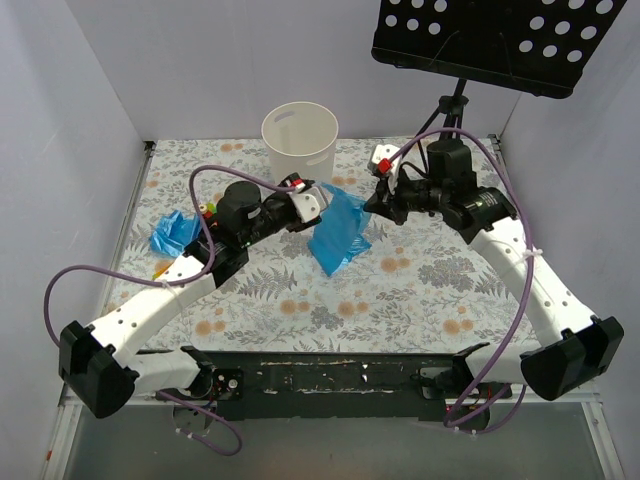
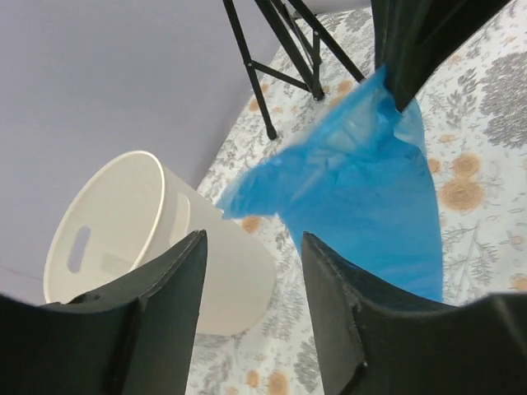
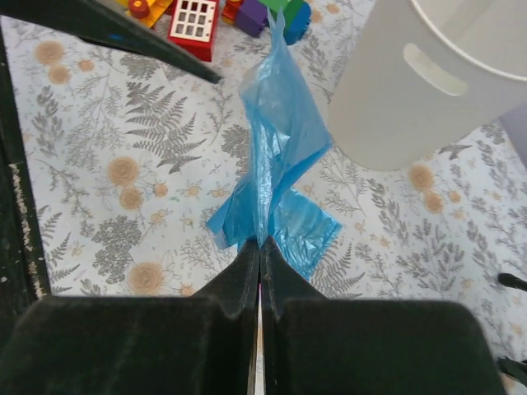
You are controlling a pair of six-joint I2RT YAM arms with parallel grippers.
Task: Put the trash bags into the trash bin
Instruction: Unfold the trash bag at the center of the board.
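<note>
right tool [image 3: 259, 245] aloft, tight on a trash bag [image 3: 276, 148] (left tool [image 2: 254, 240] agape)

Cream bin [image 1: 300, 140] stands upright. A blue bag [image 1: 338, 232] hangs crumpled just before it; a second bag [image 1: 175, 233], apparently bunched, lies well left.

A black perforated music stand [image 1: 497, 40] rises at the far right corner of the floral-patterned bench [image 1: 420, 295]; small multicoloured toy blocks [image 3: 194, 18] lie on its left side.
</note>
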